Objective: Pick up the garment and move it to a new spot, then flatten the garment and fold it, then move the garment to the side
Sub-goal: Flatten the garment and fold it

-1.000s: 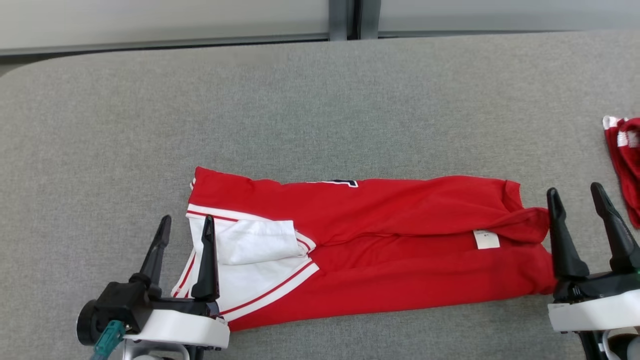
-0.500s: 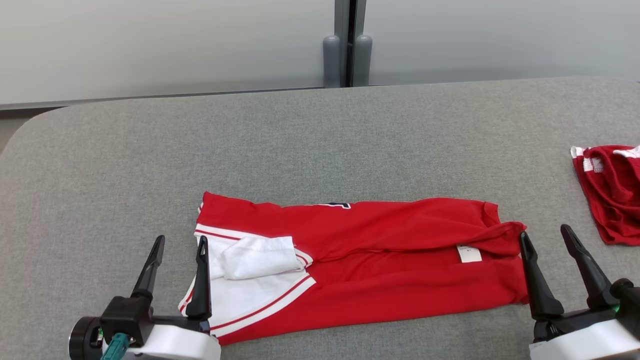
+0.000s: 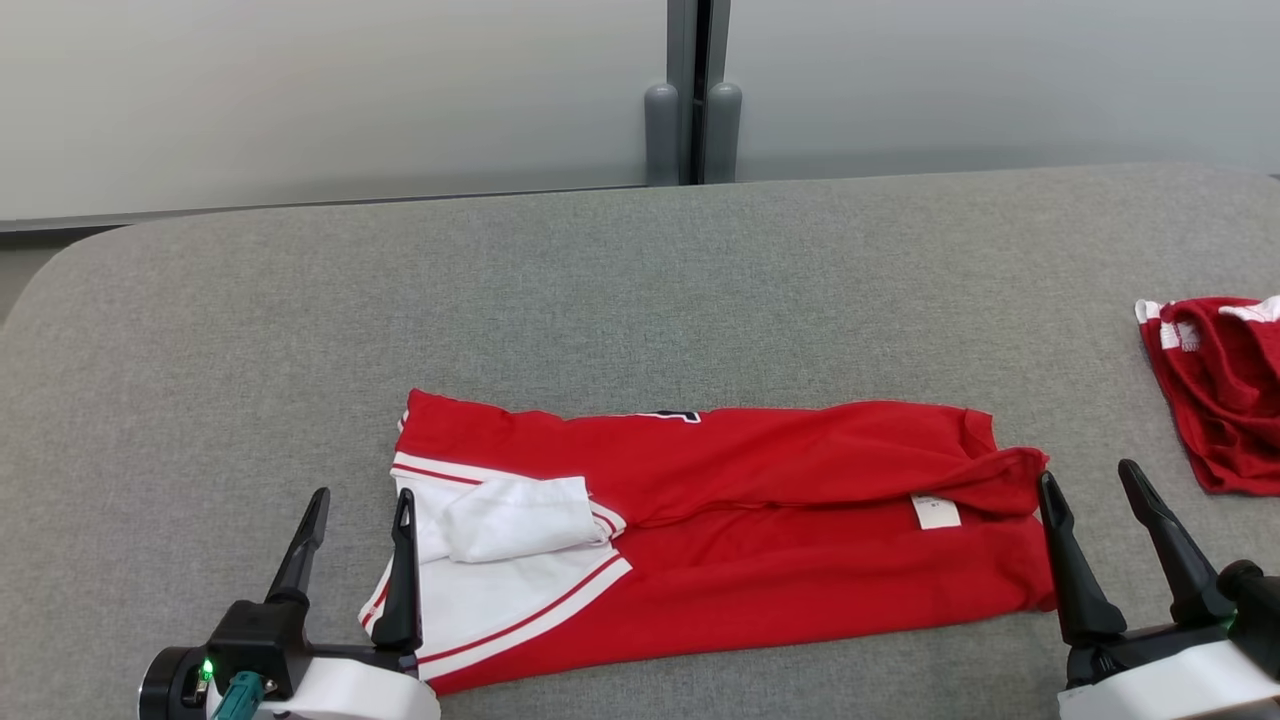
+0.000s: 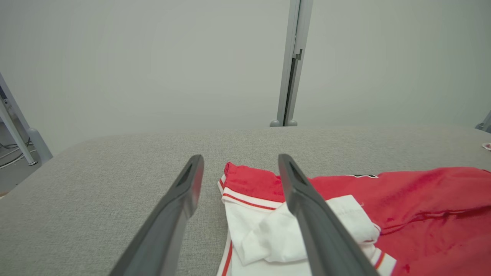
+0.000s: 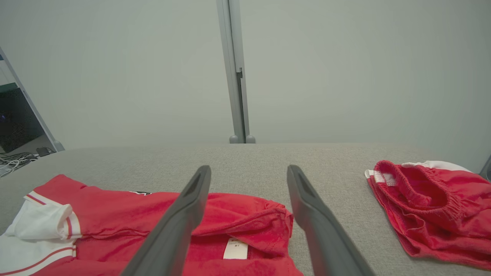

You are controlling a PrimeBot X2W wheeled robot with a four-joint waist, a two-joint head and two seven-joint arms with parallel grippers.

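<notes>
Two end effectors are in view, both spread wide and holding nothing. The left end effector (image 3: 361, 497) sits at the garment's white-trimmed left end, with its inner finger crossing the white cloth in the head view and its outer finger over bare cloth-covered surface (image 3: 600, 280). That inner finger does not touch the fabric. The right end effector (image 3: 1089, 475) stands at the opposite end, its inner finger just beside the bunched red corner.

One task garment (image 3: 760, 500) lies between them. It is a long red band folded lengthwise, lying across the near middle of the surface, with one white sleeve (image 3: 520, 515) doubled over near the left end and one white label (image 3: 935, 512) near the right.

A second red garment (image 3: 1225, 390), with an elastic waist and white trim, lies crumpled at the right edge of the head view, apart from the first. The bare gap between them holds the right end effector's outer finger.

Beyond the folded garment a broad grey strip runs to the surface's far edge, which curves off at the far left corner. Two grey posts (image 3: 690, 130) rise behind that edge against pale wall panels.
</notes>
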